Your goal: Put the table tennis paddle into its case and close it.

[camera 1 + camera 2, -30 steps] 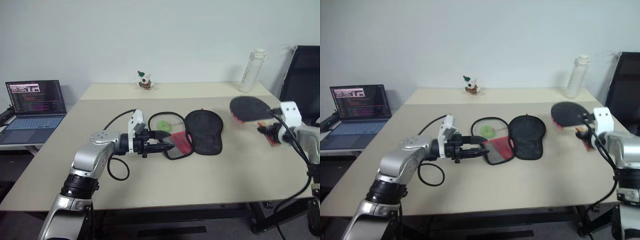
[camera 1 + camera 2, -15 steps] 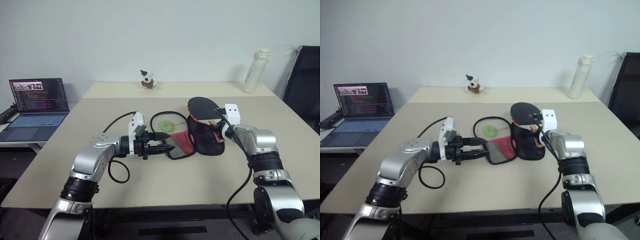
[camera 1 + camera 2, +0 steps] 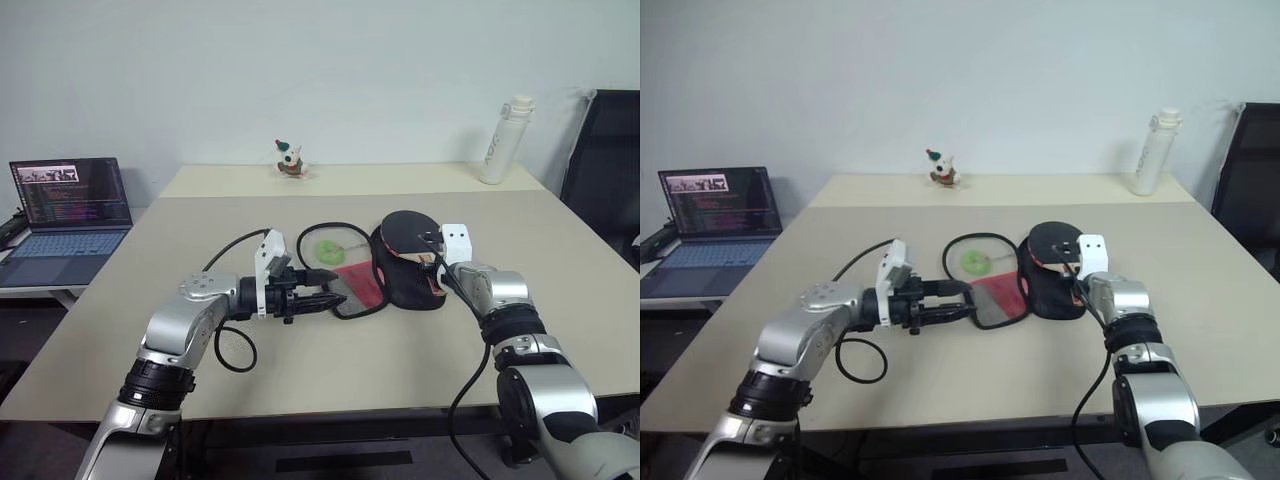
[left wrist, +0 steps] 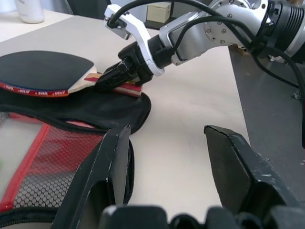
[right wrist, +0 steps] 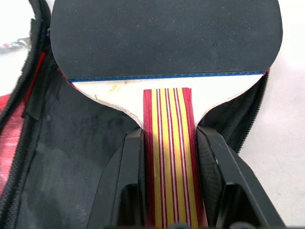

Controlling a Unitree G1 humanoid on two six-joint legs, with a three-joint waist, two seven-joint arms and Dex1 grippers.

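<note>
The case (image 3: 400, 275) lies unzipped on the table, its black half on the right and its red mesh flap (image 3: 357, 285) spread to the left. My right gripper (image 3: 432, 270) is shut on the wood-and-red handle (image 5: 167, 157) of the table tennis paddle (image 3: 405, 228). The paddle's black face hovers flat just over the black half (image 5: 71, 157). My left gripper (image 3: 325, 298) is open and points level at the flap's left edge. One of its fingers (image 4: 112, 162) is over the flap's rim. A green ring shows within the flap's outline.
An open laptop (image 3: 65, 205) stands on a side table at the far left. A small toy figure (image 3: 289, 160) and a white bottle (image 3: 497, 140) stand at the table's back. A black chair (image 3: 605, 160) is at the right.
My right arm swung the paddle left and down from the table's right side to just above the case's black half. The left gripper stayed where it was.
</note>
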